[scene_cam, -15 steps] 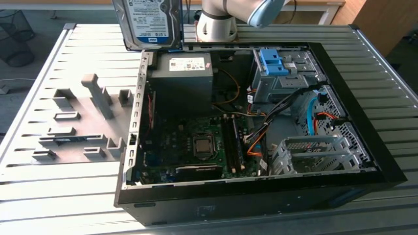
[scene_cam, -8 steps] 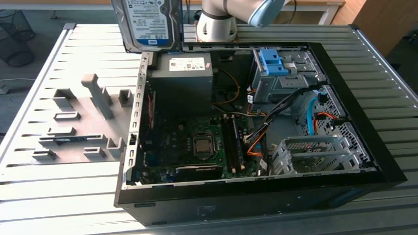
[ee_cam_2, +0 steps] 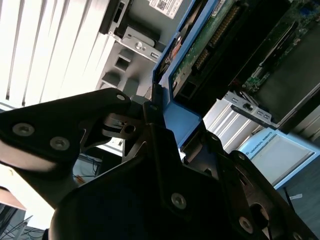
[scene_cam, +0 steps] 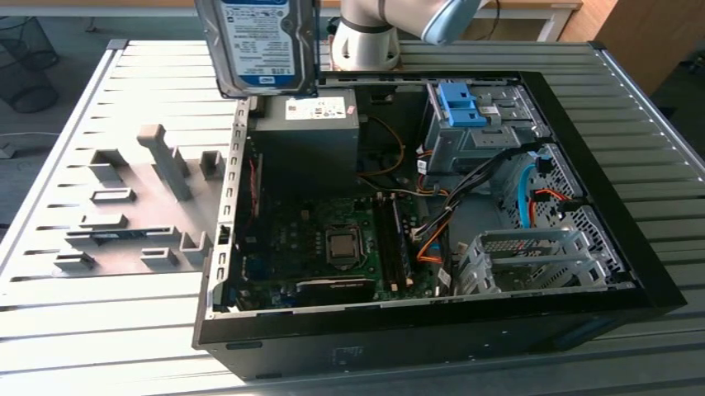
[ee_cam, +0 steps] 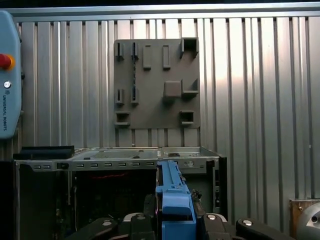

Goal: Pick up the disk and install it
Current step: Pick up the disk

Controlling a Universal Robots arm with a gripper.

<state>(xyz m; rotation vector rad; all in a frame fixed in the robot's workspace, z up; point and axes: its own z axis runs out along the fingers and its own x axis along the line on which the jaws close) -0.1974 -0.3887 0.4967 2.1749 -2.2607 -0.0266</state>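
Note:
The disk (scene_cam: 260, 45) hangs upright in the air above the back-left corner of the open computer case (scene_cam: 617, 272), its white-and-blue label facing the exterior camera. In the second wrist view my gripper (ee_cam_2: 162, 112) is shut on the disk's blue bracket (ee_cam_2: 182, 120), and the drive's green circuit board (ee_cam_2: 210, 42) shows beyond it. In the first wrist view the blue bracket edge (ee_cam: 172, 200) stands between the black parts of my gripper (ee_cam: 172, 222), high over the case.
Inside the case are a grey box with a white sticker (scene_cam: 309, 132), a drive cage with a bare blue latch (scene_cam: 461, 103), a motherboard (scene_cam: 330, 243) and a metal cage (scene_cam: 529, 260). A grey fixture plate (scene_cam: 132, 206) lies on the slatted table at the exterior view's left.

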